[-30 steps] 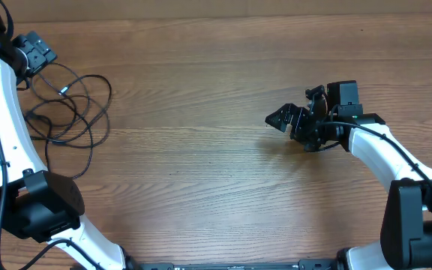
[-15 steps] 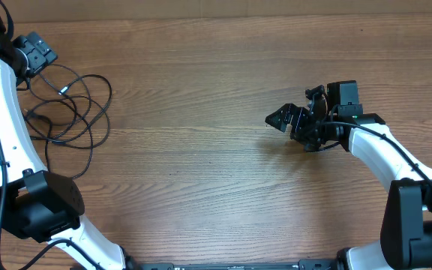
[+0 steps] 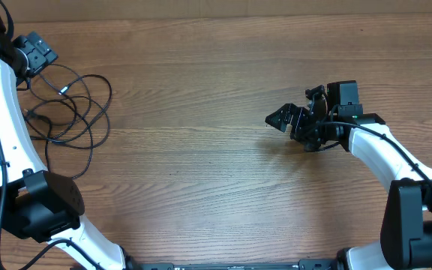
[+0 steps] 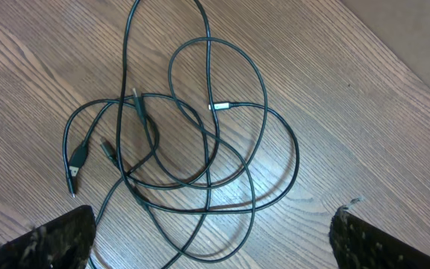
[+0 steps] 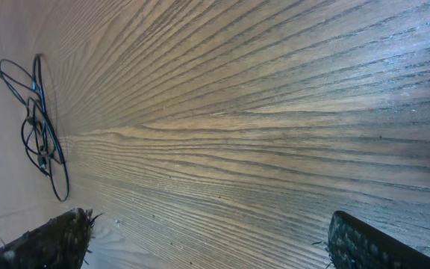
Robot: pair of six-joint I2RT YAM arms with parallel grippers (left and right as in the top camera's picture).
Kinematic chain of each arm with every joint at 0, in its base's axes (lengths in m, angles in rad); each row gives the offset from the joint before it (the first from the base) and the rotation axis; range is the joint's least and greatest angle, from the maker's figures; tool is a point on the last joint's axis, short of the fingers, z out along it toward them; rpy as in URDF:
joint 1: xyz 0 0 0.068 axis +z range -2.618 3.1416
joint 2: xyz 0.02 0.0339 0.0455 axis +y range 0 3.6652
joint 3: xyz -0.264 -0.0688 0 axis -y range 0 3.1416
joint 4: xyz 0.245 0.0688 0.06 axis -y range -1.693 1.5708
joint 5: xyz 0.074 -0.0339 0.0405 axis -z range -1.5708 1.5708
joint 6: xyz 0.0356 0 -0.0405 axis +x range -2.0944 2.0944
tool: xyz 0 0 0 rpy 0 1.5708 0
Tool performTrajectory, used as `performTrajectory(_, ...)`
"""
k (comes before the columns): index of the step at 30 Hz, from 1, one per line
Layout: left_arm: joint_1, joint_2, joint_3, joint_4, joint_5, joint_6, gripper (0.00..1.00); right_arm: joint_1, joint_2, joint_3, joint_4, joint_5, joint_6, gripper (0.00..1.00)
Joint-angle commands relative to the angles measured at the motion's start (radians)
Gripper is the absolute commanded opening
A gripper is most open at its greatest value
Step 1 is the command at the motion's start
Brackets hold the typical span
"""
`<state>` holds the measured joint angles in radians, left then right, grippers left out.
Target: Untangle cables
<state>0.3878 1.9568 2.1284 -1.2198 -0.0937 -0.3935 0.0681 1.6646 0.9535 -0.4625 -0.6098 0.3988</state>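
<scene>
Right of the cables (image 3: pixel 70 105), open table (image 3: pixel 193 172) stretches to the right arm (image 3: pixel 373 146), leaving room to pass. Left of the cables, the left arm (image 3: pixel 2 120) crowds them.

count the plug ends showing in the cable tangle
4, all in the left wrist view: big plug at far left, small plug just right of it, upper plug higher up, silver plug right of centre. More may lie out of frame.

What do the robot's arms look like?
The left arm and right arm are smooth white tubes with chunky black joints and black wires running along them. Their fingers are black and a bit speckled.
</scene>
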Motion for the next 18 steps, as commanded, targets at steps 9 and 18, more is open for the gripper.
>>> performTrajectory(9,-0.002,-0.002,-0.001,-0.002,0.008,-0.007,1.00,0.005,-0.022,-0.006,0.006,0.015,-0.008,1.00)
performTrajectory(18,-0.002,-0.002,-0.001,-0.002,0.009,-0.007,1.00,0.005,-0.082,-0.006,0.005,0.016,-0.008,1.00)
